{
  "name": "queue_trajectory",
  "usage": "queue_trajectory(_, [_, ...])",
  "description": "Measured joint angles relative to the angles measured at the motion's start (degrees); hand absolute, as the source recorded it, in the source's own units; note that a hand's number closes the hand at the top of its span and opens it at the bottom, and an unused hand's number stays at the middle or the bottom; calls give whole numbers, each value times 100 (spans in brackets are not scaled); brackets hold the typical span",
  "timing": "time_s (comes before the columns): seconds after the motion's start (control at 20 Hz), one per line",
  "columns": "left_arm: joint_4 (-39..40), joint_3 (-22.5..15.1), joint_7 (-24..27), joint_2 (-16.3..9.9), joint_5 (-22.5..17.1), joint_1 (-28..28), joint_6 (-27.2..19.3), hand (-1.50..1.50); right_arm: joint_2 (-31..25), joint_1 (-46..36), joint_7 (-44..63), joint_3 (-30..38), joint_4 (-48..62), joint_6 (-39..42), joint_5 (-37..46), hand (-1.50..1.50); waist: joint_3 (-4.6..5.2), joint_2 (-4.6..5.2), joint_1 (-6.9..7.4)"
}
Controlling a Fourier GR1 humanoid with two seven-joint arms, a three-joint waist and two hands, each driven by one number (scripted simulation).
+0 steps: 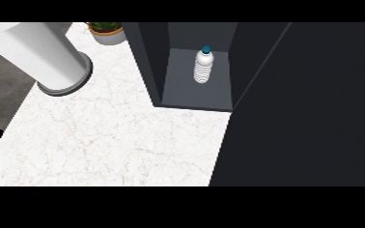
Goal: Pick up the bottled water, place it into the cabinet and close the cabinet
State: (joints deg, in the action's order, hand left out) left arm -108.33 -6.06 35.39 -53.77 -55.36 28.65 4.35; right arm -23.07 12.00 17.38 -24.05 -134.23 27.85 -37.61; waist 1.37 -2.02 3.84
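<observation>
Standing: bottled water (204,66) upright on the cabinet (153,63) floor, long axis vertical, blue cap up.
Edges: side walls near the bottle; dark door (299,116) covers the right.
Room: marble counter (114,135) bare in front.
Hands: neither shows; state unknown.

One pale grey object (39,53) shows at the view's upper left. It is a thick, smooth cylinder standing on the counter. It slants from the top left corner down to a dark ring at its lower end, widening toward the corner. Both arms and hands are out of view.
</observation>
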Motion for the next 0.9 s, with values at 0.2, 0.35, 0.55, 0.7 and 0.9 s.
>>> queue_trajectory(0.2, [32,146,44,-93,-73,124,218,-150,244,-648,364,-207,77,-501,98,150,-2,7,75])
queue_trajectory(0.35, [52,301,60,-183,-165,201,386,-150,472,-1157,636,-305,175,-900,280,150,-13,23,136])
queue_trajectory(0.55, [124,436,135,-230,-204,327,598,-150,830,-1779,981,-385,283,-1365,662,150,-21,49,216])
queue_trajectory(0.7, [172,547,192,-274,-232,395,780,-150,1121,-2355,1300,-473,560,-1591,761,150,-31,90,302])
queue_trajectory(0.9, [202,681,250,-317,-290,483,1021,-150,1769,-3316,1857,-968,1160,-2105,756,150,-53,140,391])
